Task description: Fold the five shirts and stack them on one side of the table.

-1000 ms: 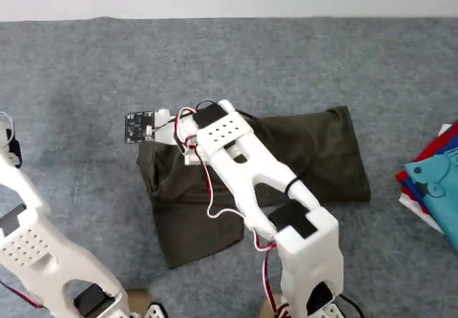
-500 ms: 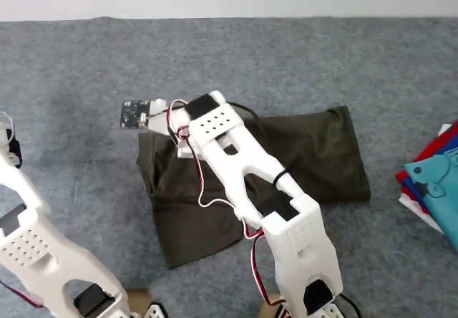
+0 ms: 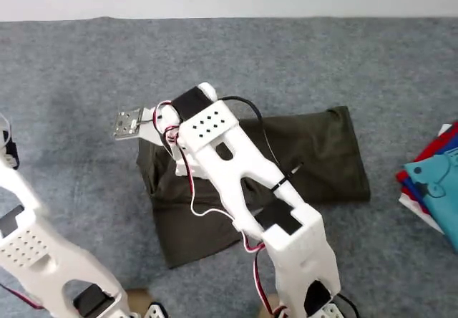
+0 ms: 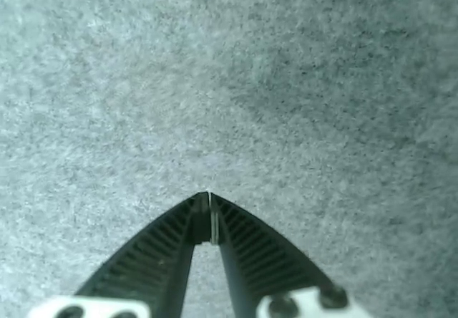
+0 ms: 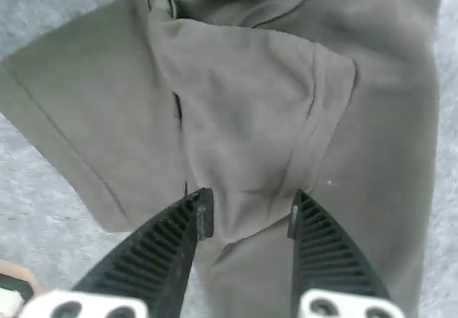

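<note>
Okay, right gripper [image 5: 247, 214] is released, jaws spread, hanging just over a wrinkled fold of the dark olive cotton shirt [image 5: 250, 96]. Meanwhile the left gripper [image 4: 209, 205] is clenched on nothing, tips together above bare grey felt tabletop [image 4: 322, 82], well apart from the shirt. From the high view the shirt [image 3: 315, 153] lies mid-tabletop, mostly flat, one flap sticking out toward the near edge, with the right arm [image 3: 236, 160] stretched across it. Step, I'd say: folding this shirt, not finished. The next move probably needs me to drop the spread jaws onto that fold or a hem, pinch cleanly, and carry it across. The left arm [image 3: 36, 253] could pin the other side. Count: one olive shirt loose. One pile of folded shirts [image 3: 429, 182] at the tabletop's right edge shows teal, red and white layers, but I can't tell the exact number. Two arms.
</note>
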